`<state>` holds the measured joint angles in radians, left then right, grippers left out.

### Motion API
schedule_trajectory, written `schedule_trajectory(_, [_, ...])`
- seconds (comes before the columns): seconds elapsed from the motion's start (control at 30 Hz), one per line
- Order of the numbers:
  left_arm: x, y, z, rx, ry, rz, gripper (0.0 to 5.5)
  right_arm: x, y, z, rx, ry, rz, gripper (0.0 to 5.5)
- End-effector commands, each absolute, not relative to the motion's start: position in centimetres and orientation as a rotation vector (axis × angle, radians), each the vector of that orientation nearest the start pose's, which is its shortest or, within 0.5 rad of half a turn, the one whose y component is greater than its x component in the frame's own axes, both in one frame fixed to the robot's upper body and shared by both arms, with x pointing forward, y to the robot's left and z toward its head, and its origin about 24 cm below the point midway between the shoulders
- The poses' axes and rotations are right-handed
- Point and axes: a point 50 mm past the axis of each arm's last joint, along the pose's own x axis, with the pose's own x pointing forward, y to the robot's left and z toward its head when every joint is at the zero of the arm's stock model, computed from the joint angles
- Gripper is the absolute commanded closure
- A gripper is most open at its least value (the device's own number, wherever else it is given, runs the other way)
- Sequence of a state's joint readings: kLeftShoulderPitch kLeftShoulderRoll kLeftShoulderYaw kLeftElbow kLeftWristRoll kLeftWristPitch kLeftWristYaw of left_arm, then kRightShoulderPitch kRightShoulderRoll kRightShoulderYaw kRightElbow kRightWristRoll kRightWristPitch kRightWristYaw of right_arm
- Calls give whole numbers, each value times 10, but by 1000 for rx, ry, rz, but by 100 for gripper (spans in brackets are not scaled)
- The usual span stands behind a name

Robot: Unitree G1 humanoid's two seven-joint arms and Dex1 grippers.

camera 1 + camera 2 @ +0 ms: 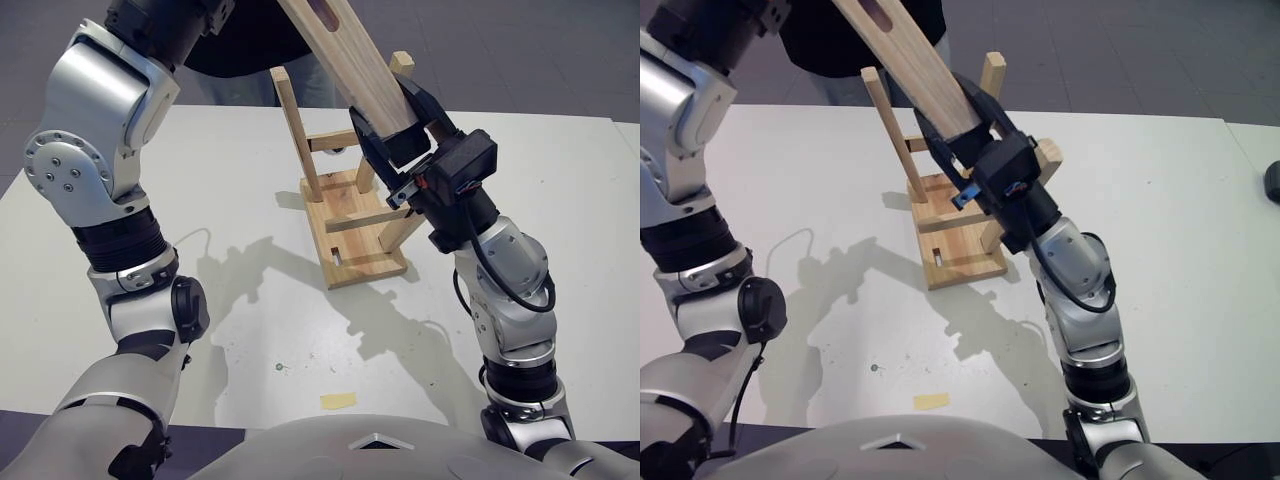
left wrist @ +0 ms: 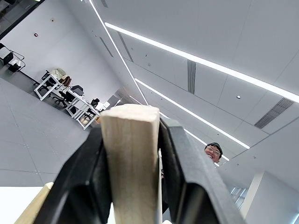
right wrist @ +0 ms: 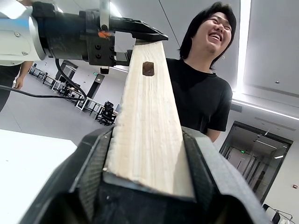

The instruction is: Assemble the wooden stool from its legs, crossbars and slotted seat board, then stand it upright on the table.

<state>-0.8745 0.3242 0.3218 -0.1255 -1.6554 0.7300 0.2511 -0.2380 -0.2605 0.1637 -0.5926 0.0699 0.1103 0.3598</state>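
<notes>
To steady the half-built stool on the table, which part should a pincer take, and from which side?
Probably the tall leg on the robot's left, mid-height, from the left: it is slim and stands clear, while the right pincer and its plank crowd the other side, and the base board lies flat.

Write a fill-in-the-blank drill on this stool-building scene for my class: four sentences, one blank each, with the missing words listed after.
1. The board is gripped by ____ of the robot's claws.
2. The right claw holds the board's ____ end; the left claw holds the other.
3. The half-built stool rests on a ____ table.
4. The scrap of tape near the table's front edge is ____.

Missing words: both; lower; white; yellow.
</notes>
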Motion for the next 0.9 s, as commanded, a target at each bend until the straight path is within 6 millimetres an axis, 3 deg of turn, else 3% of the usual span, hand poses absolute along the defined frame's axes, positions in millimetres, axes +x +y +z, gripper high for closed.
schedule_trajectory(0.03, [292, 139, 316, -890, -175, -876, 427, 231, -108, 207, -295, -645, 594, 344])
schedule_trajectory(0.1, [291, 141, 321, -882, -197, -881, 427, 231, -107, 206, -293, -635, 598, 344])
schedule_trajectory(0.2, [292, 149, 334, -867, -267, -842, 445, 233, -107, 203, -283, -613, 586, 278])
schedule_trajectory(0.43, [304, 197, 374, -889, -525, -586, 448, 245, -127, 200, -240, -553, 507, 172])
schedule_trajectory(0.5, [305, 207, 380, -867, -570, -536, 448, 250, -134, 209, -137, -557, 459, 142])
schedule_trajectory(0.57, [308, 213, 378, -774, -589, -462, 448, 255, -147, 231, -38, -606, 396, 107])
schedule_trajectory(0.67, [311, 217, 368, -606, -579, -366, 448, 261, -182, 253, -86, -653, 257, 65])
schedule_trajectory(0.77, [308, 230, 356, -508, -558, -288, 448, 268, -224, 241, -174, -545, 86, 21])
schedule_trajectory(0.9, [303, 247, 345, -362, -538, -183, 448, 266, -235, 198, -181, -324, 63, 10])
